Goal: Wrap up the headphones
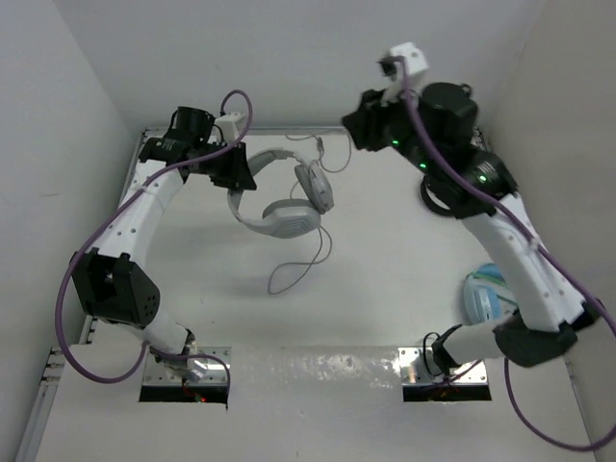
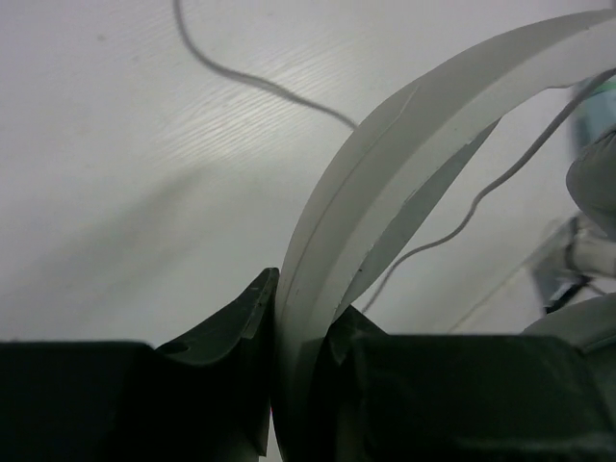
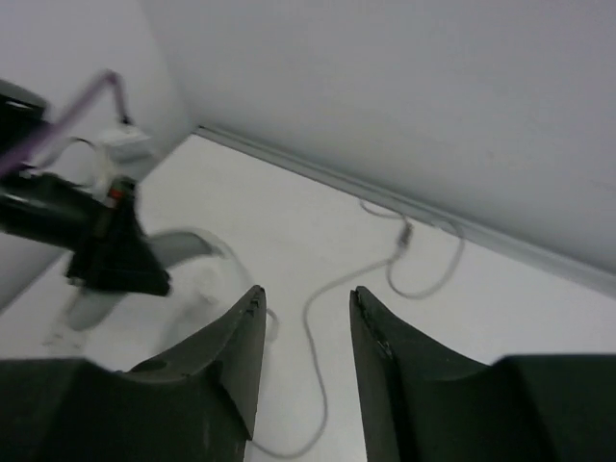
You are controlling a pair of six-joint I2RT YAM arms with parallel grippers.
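So on the far left of the table [image 1: 385, 289], toward the back corner, the left gripper [image 1: 231, 171] is clamped on the white headphones [image 1: 279, 202]. The left wrist view shows it best: both dark fingers [image 2: 231, 322] are squeezed onto the edge of the wide headband [image 2: 385, 192], one on each side with no gap. The band arcs up and away to the right from there.

Moving right in the top view, the headband [image 1: 245, 210] curves down from the gripper to the two padded earcups [image 1: 315, 186], which sit close together roughly mid-table at the back. Can't really tell if the cups are resting on the surface or hanging just above it.

The thin pale cable [image 1: 298, 265] trails off the cups toward the near side in a loose loop, and another stretch runs up along the back wall [image 1: 289, 58]. That far stretch shows in the right wrist view too, the cable [image 3: 404, 279] snaking over the table near the base of the wall.

Further right, the right gripper [image 1: 354, 125] is up at the back, well apart from the headphones. Its jaws are spread with nothing between them, just bare table and a bit of cable showing through the gap [image 3: 303, 308]. In that view the left gripper [image 3: 106, 250] is on the left with the headphones blurry beside it.

On the far right, a round light blue thing [image 1: 486, 294] lies half hidden by the right arm.
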